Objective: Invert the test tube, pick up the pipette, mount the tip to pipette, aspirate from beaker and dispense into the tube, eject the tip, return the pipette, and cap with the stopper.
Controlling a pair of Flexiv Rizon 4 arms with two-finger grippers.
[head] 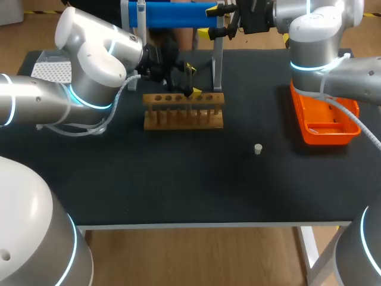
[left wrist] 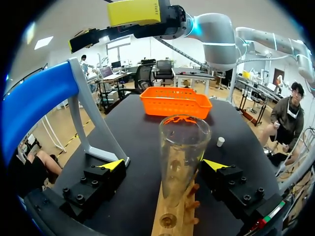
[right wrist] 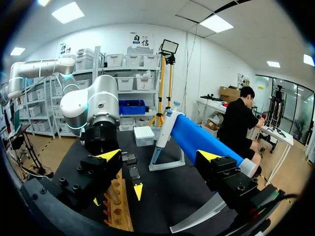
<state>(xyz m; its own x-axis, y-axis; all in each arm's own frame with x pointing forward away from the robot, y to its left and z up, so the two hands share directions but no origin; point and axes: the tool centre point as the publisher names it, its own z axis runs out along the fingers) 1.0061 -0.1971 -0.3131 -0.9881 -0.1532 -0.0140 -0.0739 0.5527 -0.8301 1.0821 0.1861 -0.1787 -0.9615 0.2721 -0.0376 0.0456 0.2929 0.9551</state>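
tabletop (head: 178, 179) black, bearing rack (head: 183, 110) and basket (head: 324, 122); left gripper (left wrist: 165, 164) spread about tube (left wrist: 183, 147); right gripper (right wrist: 159, 156) likewise, empty

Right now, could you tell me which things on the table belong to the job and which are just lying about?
For the job: test tube, wooden rack, blue pipette, white tip box, stopper.
Lying about: orange tray, probably, as the task gives it no part. No beaker shows.

A wooden rack (head: 183, 111) w/ a row of holes along its top was set lengthwise across the black table (head: 178, 190), towards the back. An orange tray (head: 324, 122) was placed at the table's R side, well apart from the rack.
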